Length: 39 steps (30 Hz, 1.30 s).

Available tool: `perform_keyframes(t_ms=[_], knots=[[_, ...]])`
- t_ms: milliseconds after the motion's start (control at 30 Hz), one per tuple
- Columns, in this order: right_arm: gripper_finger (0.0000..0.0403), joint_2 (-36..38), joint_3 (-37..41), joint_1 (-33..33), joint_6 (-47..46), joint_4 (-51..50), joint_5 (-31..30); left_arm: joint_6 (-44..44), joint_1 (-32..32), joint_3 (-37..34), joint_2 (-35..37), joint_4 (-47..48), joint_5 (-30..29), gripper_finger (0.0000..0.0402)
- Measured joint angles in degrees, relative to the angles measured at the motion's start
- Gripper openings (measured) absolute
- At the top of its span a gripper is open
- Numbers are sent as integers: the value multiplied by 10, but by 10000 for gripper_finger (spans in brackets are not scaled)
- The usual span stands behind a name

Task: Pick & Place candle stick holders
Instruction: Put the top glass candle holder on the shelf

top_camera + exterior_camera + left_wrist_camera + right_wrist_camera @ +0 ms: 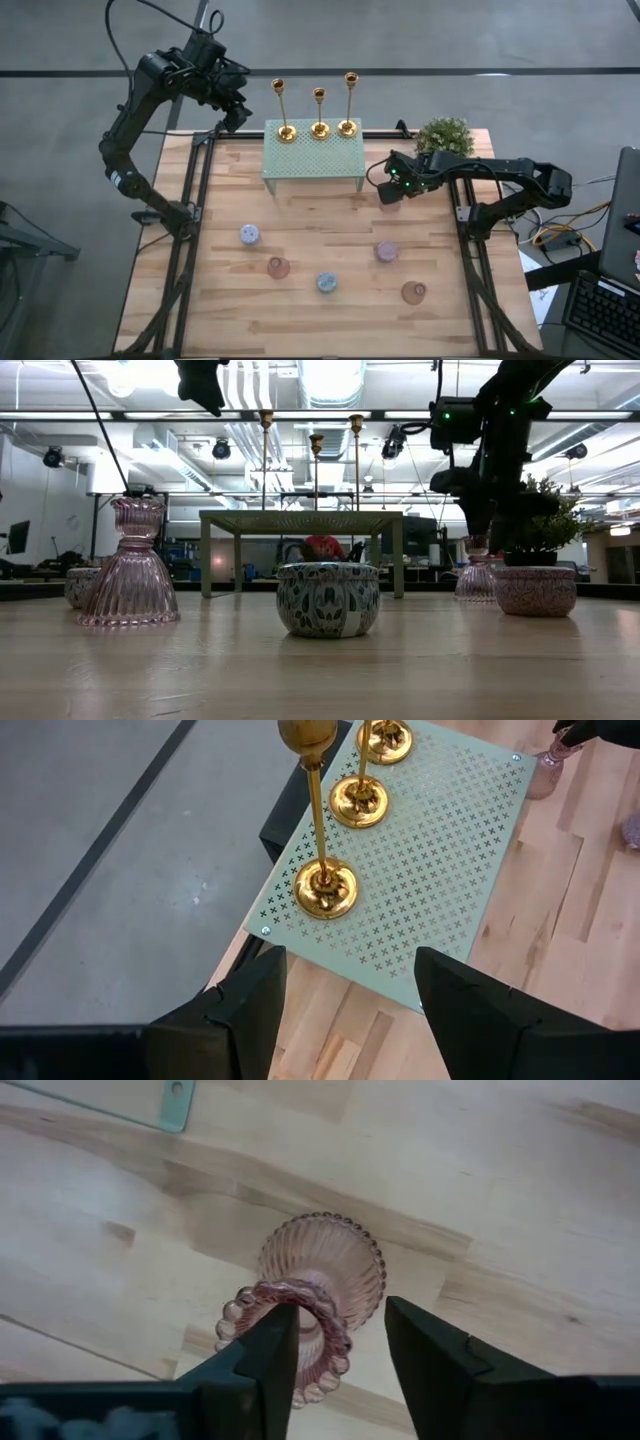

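Three gold candle stick holders stand by their round bases on the far edge of a green perforated stand; the left wrist view shows them as a row. My left gripper hangs open, high above the stand's far left corner, touching nothing. My right gripper points down over a pink ribbed glass candle holder that stands upright on the table just right of the stand. Its fingers are apart around one side of the holder's beaded top rim. My right gripper comes at the pink holder's beaded rim from above, one finger over the cup's mouth and the other outside it. A gap shows between the rim and the outer finger. Whether the inner finger touches the rim I cannot tell.
Several small holders and tins are scattered over the table's near half: a blue-white one, a pink one, a patterned tin, two more at right. A potted plant stands at the far right corner.
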<state>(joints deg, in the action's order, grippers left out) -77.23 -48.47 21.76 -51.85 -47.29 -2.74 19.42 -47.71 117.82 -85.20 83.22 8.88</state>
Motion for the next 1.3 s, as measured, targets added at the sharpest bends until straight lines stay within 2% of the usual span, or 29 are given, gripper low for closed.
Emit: perform_keyframes(t_ms=[600,1067,1300], knots=[[34,9,0,0,26,1,14,0,0,0,0,0,0,225],[30,29,2,0,30,-2,16,0,0,0,0,0,0,225],[39,13,1,0,38,1,41,-1,0,0,0,0,0,225]])
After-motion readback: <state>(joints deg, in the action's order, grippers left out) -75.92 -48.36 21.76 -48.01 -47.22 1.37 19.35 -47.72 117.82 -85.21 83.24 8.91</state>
